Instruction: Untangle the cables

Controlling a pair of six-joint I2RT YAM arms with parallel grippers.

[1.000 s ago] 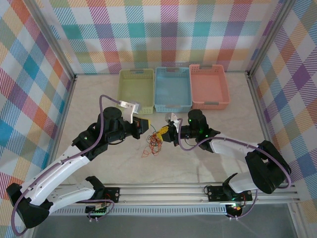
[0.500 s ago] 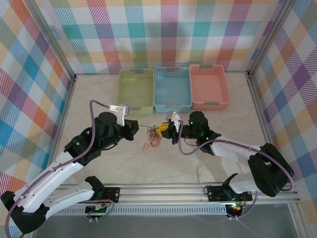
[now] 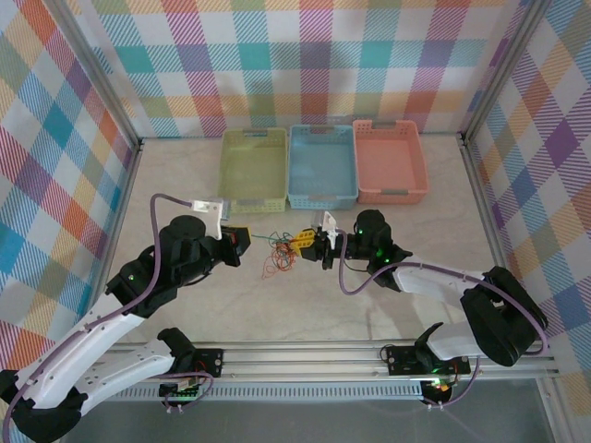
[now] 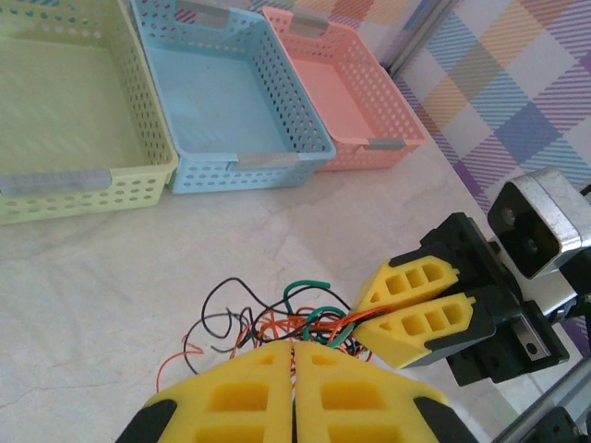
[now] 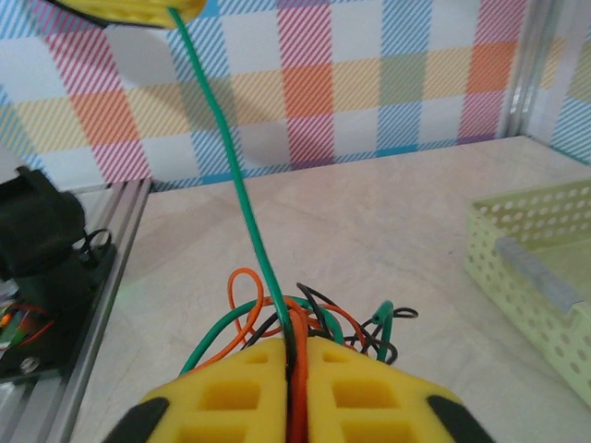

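Cables (image 3: 282,261) hang in a small loose knot above the worktop (image 3: 185,175) in the top view, between the two arms and just in front of the baskets (image 3: 322,200). The left claw (image 3: 242,242) and the right claw (image 3: 309,245) face each other across the knot, and a green wire (image 3: 270,237) is drawn in a line between them. Holding from both sides looks meant to pull that strand free while the rest is kept from following. In the left wrist view, the left claw's pads are pressed together at the bottom edge, and the black, orange and green loops sit just beyond them, hanging above the worktop. Opposite, the right claw's tips meet on the far side of the bunch, nipping orange and green strands. In the right wrist view, the right claw is pressed together on an orange wire (image 5: 295,397) running up between its pads, which anchors the knot. The green wire rises taut from the bunch to the left claw's pad at the top left corner, so the left claw is pinching that wire.
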